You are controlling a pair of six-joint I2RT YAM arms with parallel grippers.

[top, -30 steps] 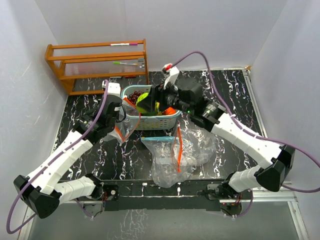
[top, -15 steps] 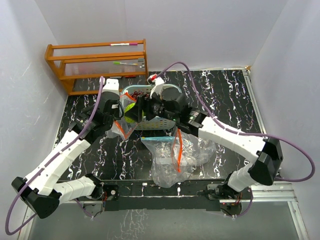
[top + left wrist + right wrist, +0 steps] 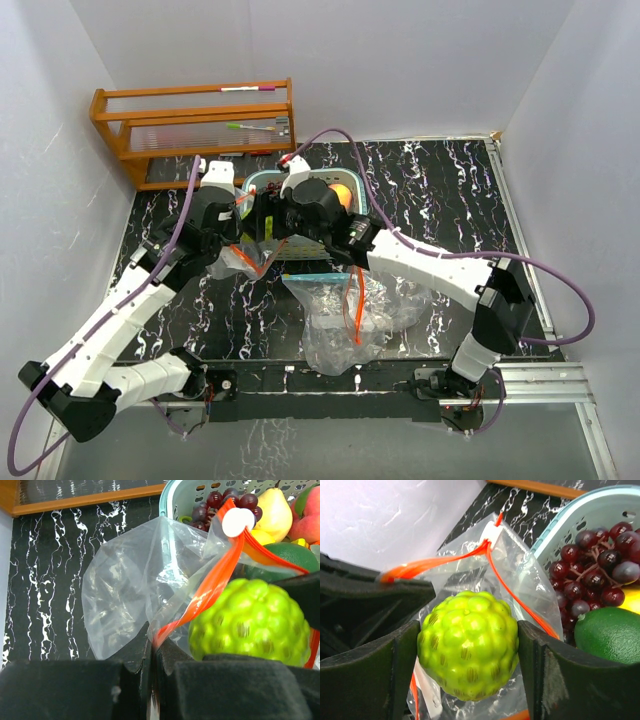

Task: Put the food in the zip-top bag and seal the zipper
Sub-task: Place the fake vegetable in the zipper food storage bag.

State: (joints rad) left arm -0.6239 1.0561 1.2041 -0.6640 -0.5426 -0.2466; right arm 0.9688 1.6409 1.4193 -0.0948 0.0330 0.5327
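Observation:
My left gripper (image 3: pixel 152 645) is shut on the orange zipper edge of a clear zip-top bag (image 3: pixel 120 590) and holds it open beside the basket; the bag also shows in the top view (image 3: pixel 240 262). My right gripper (image 3: pixel 468 647) has the bumpy lime-green fruit (image 3: pixel 467 645) between its fingers at the bag's mouth, over the clear plastic (image 3: pixel 520 580). The fruit also shows in the left wrist view (image 3: pixel 250 620) and the top view (image 3: pixel 263 225). Purple grapes (image 3: pixel 595 570) and a dark green avocado (image 3: pixel 610 632) lie in the teal basket (image 3: pixel 585 507).
The basket (image 3: pixel 185 497) also holds a yellow pear (image 3: pixel 275 512), a peach (image 3: pixel 307 515) and an orange (image 3: pixel 340 195). More clear bags (image 3: pixel 350 310) lie heaped in front of it. A wooden rack (image 3: pixel 195 130) stands at the back left.
My right gripper has carried the lime-green fruit left, out of the basket to the bag's mouth. My left gripper has held the bag nearly still.

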